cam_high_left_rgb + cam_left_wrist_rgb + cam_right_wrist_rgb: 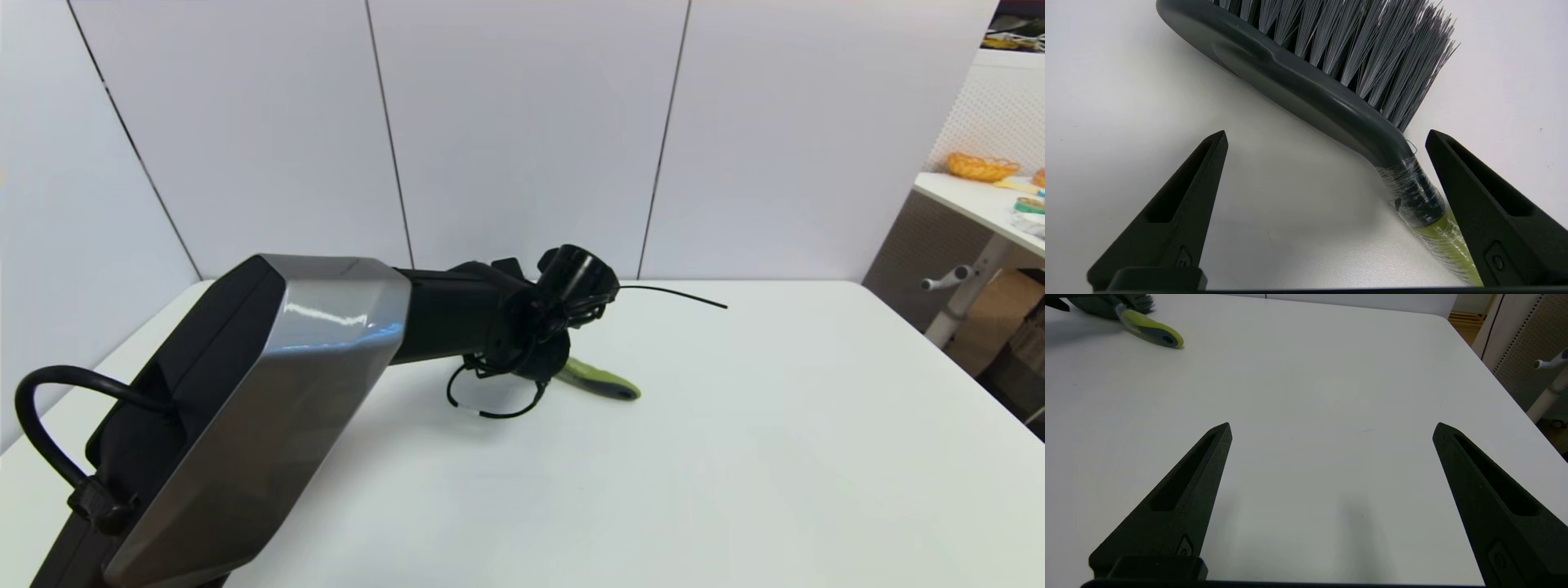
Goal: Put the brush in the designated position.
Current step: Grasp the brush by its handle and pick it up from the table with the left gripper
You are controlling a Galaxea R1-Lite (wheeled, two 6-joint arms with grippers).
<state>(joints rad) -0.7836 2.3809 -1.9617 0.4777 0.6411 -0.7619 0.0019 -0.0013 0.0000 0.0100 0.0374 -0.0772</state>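
Nearest the robot, the right claw (1331, 428) is held spread and empty above the plain white worktop (775, 457), well apart from the work. Farther out, the left claw (1327, 136) is lowered over the hand brush with an oval black head, dense bristles, clear neck and lime-green handle (1331, 98). Its fingers are released, and the neck is seen just beside one finger (1478, 204), off centre in the gap; contact cannot be judged. The brush is lying on its side near the middle of the worktop. If the claw is closed from here, the brush could be nudged or pivoted instead of gripped. Open surface is left towards the right edge; a thin black wire (678, 294) sticks out from the left claw.
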